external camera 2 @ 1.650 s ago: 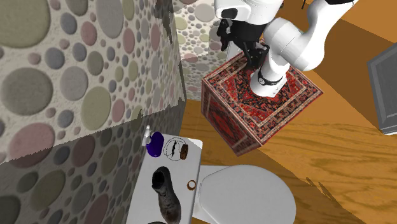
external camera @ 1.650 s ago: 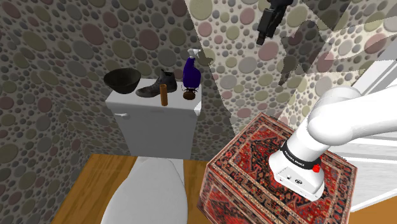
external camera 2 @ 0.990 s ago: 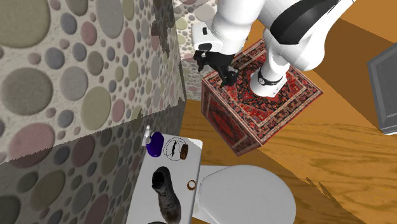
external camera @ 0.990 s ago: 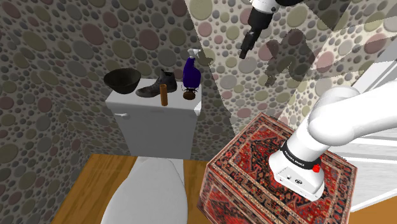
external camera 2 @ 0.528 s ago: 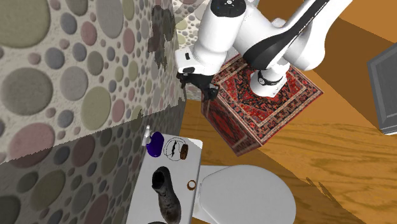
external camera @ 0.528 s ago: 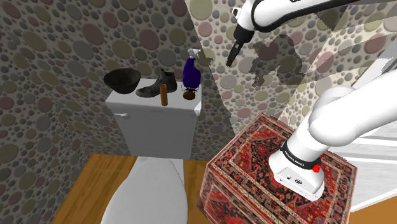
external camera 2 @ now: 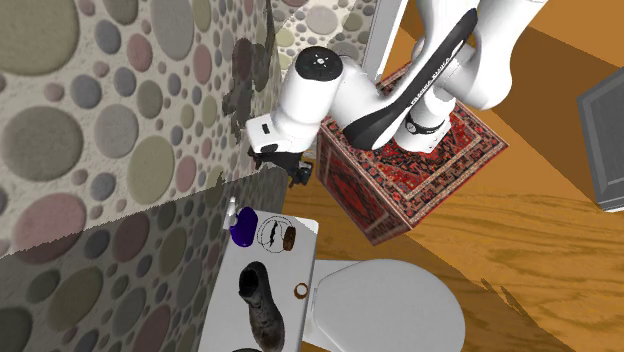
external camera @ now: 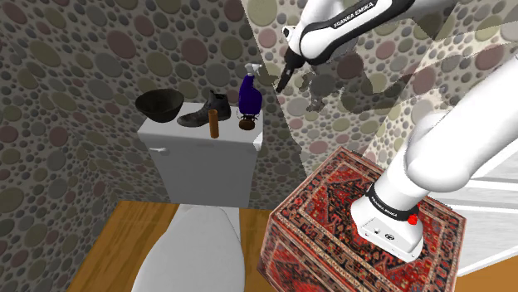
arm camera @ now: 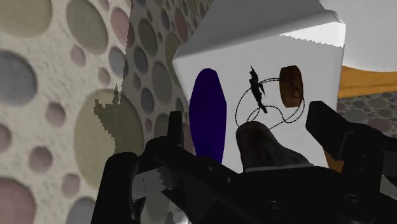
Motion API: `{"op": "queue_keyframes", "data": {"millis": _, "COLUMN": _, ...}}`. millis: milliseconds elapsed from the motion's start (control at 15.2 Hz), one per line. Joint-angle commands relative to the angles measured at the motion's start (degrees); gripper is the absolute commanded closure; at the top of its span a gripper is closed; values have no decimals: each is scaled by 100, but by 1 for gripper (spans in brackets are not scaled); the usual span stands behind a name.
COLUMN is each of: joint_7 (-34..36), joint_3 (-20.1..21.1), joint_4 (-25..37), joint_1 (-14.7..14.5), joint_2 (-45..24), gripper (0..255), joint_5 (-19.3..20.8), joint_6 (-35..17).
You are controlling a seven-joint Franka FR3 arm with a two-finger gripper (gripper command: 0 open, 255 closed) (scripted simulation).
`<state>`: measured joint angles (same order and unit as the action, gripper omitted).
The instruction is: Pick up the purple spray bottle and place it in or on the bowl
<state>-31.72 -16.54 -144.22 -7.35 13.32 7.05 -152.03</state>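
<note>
Open and holding nothing, the black end effector (external camera: 281, 83) hangs in the air close to the spotted wall (external camera: 75, 75), up and toward the shoulder view's right of the white toilet tank (external camera: 178, 134). In the wrist view its two fingers (arm camera: 170, 130) stand well apart. The purple spray bottle (external camera: 249, 93) stands upright at the right end of the tank lid in the shoulder view, near the wall. A small wire-and-brown object (external camera: 246, 124) lies just in front of it. A dark shoe (external camera: 203, 112) sits mid-lid with a brown cylinder (external camera: 214, 124) standing before it. The black bowl (external camera: 159, 103) rests at the lid's left end, well apart from the bottle.
</note>
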Motion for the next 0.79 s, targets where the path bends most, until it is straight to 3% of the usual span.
{"op": "queue_keyframes", "data": {"millis": 0, "joint_7": -390, "joint_3": -139, "joint_4": 143, "joint_1": -158, "joint_2": -490, "gripper": 0, "joint_5": -267, "joint_6": -526}}
{"op": "queue_keyframes", "data": {"millis": 132, "joint_7": -906, "joint_3": -253, "joint_4": 363, "joint_1": -331, "joint_2": -979, "gripper": 0, "joint_5": -725, "joint_6": -935}}
{"op": "queue_keyframes", "data": {"millis": 330, "joint_7": -1965, "joint_3": -228, "joint_4": 785, "joint_1": -457, "joint_2": -1719, "gripper": 0, "joint_5": -1778, "joint_6": -1427}}
{"op": "queue_keyframes", "data": {"millis": 726, "joint_7": -2567, "joint_3": 101, "joint_4": 1068, "joint_1": -232, "joint_2": -2297, "gripper": 0, "joint_5": -2505, "joint_6": -1719}}
